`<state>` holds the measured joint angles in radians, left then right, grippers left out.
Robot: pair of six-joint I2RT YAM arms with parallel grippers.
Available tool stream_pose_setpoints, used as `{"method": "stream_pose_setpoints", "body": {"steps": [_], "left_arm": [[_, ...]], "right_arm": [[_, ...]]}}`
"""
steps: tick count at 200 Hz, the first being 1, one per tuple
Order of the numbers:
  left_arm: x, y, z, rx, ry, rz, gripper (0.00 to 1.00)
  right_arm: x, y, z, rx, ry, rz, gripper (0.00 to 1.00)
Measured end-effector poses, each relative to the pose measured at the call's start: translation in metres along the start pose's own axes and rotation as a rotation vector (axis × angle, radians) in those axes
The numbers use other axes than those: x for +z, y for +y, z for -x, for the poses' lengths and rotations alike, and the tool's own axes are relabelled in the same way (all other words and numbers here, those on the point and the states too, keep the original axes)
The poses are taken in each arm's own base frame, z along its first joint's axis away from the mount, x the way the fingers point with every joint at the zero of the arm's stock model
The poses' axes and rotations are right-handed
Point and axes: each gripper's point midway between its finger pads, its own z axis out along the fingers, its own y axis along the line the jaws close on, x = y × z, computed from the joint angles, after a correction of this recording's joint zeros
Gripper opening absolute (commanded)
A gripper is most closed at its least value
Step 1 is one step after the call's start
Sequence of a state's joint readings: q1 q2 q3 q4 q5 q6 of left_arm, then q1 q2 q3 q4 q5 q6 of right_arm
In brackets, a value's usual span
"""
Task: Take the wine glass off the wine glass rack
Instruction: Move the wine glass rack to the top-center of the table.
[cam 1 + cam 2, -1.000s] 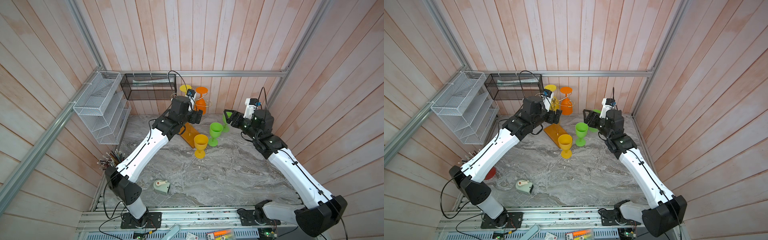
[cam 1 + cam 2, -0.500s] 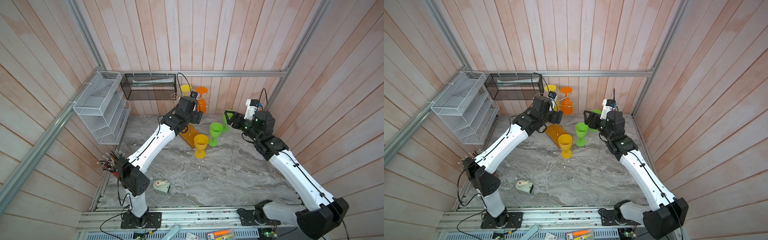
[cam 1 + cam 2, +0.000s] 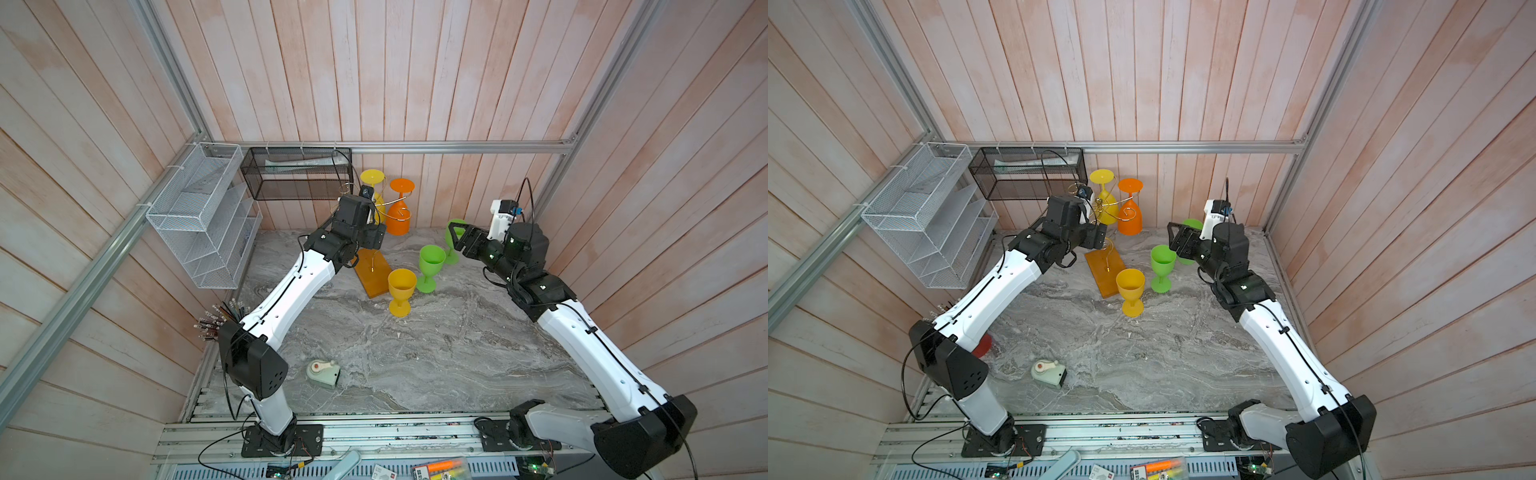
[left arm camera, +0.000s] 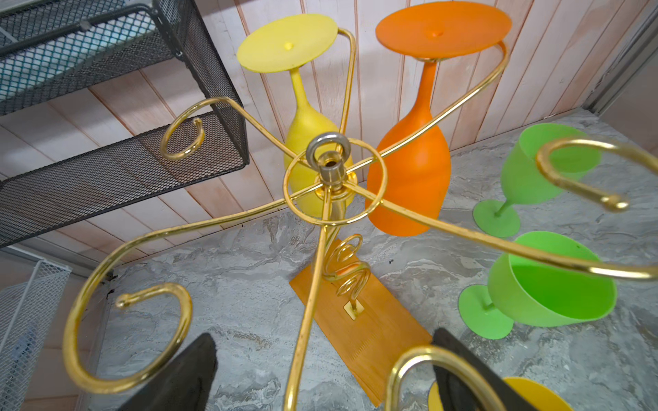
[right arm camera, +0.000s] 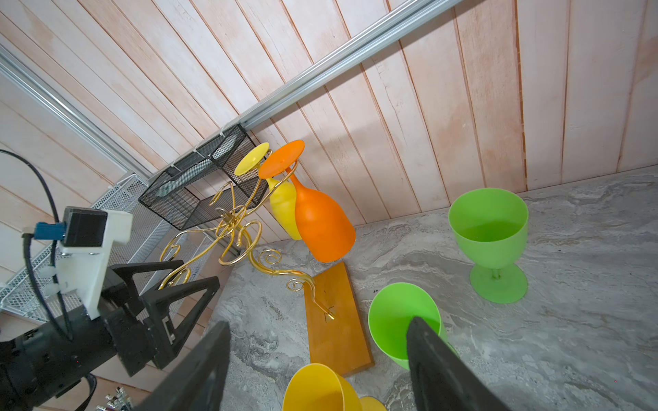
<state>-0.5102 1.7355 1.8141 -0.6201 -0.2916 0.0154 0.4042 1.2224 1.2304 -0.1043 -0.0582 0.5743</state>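
At the back of the grey marbled bench point(image 3: 415, 353), the gold wire wine glass rack point(image 3: 370, 274) carries a yellow plastic wine glass point(image 4: 306, 131) and an orange plastic wine glass point(image 4: 409, 178), both inverted. The left gripper point(image 4: 322, 352), jaws apart, hovers beside the curled arms; snagging one could topple the rack. The right gripper point(image 5: 318, 325) is likewise apart and empty.

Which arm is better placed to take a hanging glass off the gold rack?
The left arm, probably: its open jaws are right at the wine glass rack, close to the hanging yellow glass and orange glass. The right arm is over by the standing green glasses, farther from the rack.
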Motion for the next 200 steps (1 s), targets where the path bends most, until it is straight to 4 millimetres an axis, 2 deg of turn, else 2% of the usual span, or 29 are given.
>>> {"method": "stream_pose_setpoints", "body": {"steps": [80, 200], "left_arm": [[0.009, 0.012, -0.018, -0.002, 0.026, 0.019, 0.95], [0.002, 0.036, -0.027, -0.014, 0.037, 0.046, 0.95]], "right_arm": [[0.001, -0.002, -0.004, 0.0, 0.008, -0.004, 0.73], [0.001, 0.002, -0.007, -0.002, 0.015, 0.007, 0.73]]}}
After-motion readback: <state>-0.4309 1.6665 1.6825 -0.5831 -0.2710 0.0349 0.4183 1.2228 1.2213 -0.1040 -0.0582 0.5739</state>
